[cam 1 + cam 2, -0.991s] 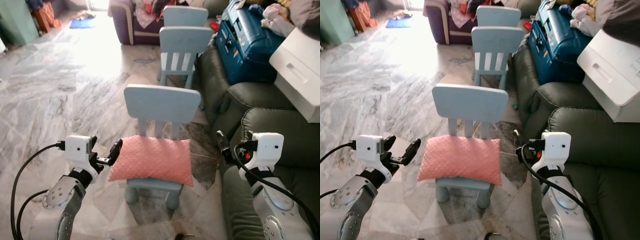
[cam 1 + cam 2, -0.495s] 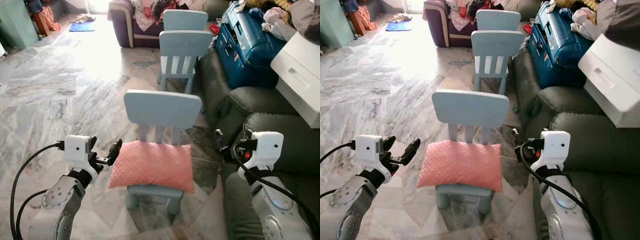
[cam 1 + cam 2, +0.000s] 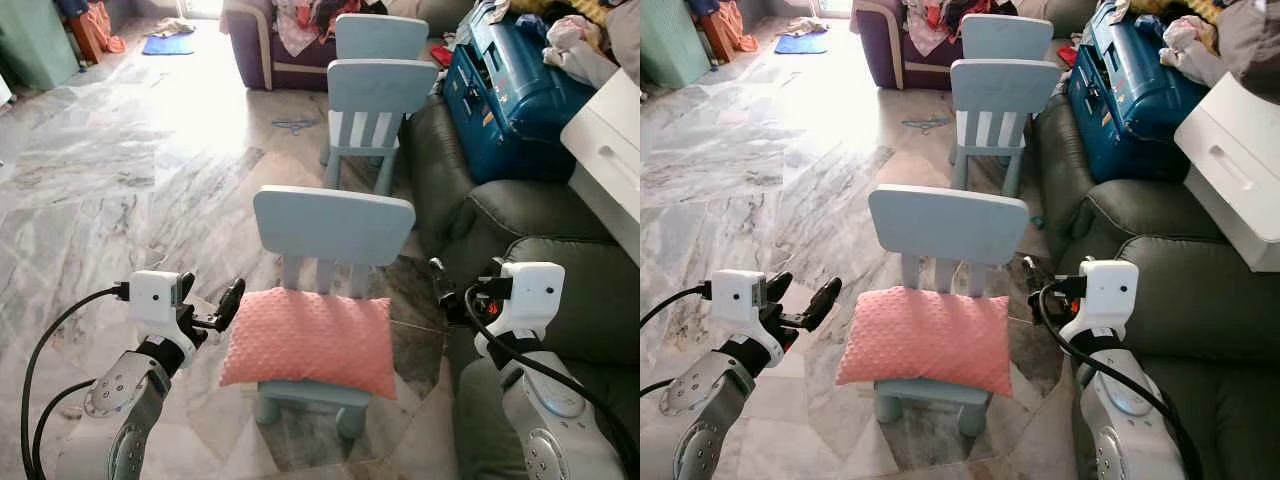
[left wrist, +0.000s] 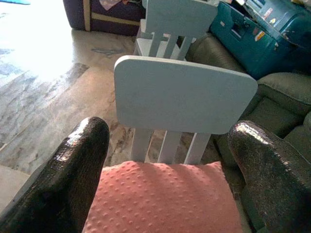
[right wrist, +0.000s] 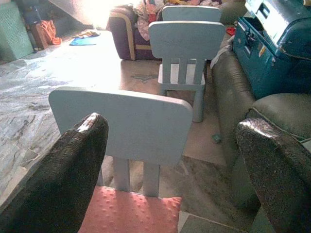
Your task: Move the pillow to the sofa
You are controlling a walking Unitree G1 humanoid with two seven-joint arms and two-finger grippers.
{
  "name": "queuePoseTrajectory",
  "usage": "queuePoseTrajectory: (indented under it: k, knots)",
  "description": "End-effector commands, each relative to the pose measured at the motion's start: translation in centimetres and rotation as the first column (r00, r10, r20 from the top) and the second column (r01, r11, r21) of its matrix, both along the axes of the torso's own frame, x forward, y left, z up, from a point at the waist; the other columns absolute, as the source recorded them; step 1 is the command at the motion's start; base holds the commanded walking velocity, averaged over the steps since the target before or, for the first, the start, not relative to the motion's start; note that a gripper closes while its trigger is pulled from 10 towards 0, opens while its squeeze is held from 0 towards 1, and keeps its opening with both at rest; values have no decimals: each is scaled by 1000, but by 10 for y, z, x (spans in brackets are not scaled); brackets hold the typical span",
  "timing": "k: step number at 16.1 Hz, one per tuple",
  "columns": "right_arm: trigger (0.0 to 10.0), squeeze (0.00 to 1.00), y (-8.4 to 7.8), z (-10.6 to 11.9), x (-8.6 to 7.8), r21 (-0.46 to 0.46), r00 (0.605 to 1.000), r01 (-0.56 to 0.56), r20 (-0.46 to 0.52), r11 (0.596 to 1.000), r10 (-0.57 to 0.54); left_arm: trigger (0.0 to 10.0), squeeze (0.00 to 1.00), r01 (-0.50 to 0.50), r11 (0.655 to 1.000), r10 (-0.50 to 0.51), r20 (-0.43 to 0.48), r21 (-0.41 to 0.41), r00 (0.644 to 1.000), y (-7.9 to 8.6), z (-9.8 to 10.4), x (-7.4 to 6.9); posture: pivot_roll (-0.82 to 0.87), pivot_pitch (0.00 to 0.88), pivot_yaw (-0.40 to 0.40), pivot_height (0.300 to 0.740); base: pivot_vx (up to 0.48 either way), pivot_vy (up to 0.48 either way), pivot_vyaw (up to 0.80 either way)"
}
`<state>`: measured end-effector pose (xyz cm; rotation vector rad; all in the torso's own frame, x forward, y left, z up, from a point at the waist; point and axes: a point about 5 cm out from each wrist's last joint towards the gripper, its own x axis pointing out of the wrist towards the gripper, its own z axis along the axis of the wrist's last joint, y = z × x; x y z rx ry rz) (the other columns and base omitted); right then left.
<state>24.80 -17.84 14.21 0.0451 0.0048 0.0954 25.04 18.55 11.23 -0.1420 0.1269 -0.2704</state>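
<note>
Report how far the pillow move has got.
Nothing is done: the pink pillow lies on the nearest blue chair. In hand: left gripper and right gripper, both open, are raised on either side of it, not touching. Left: grasp it, lift it, set it on the green sofa.

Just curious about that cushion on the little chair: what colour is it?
The pillow is salmon pink with a raised dotted texture, clearest in the left wrist view.
</note>
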Motion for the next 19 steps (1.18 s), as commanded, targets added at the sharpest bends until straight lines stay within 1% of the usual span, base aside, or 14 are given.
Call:
queuePoseTrajectory:
  k: [1, 19]
  knots:
    - [10000, 0, 1, 5, 0, 1, 1000, 0, 16, 1000, 0, 10000, 0, 15, 1000, -15, -1, 4, 1000, -2, 1, -1, -135, 140, -12, 740, 307, 0, 0]
    - [10000, 0, 4, 5, 0, 5, 1000, -8, 15, 1000, 8, 10000, 0, 21, 1000, -21, 0, -5, 1000, -4, 2, 0, -135, 144, -9, 740, 355, 0, 0]
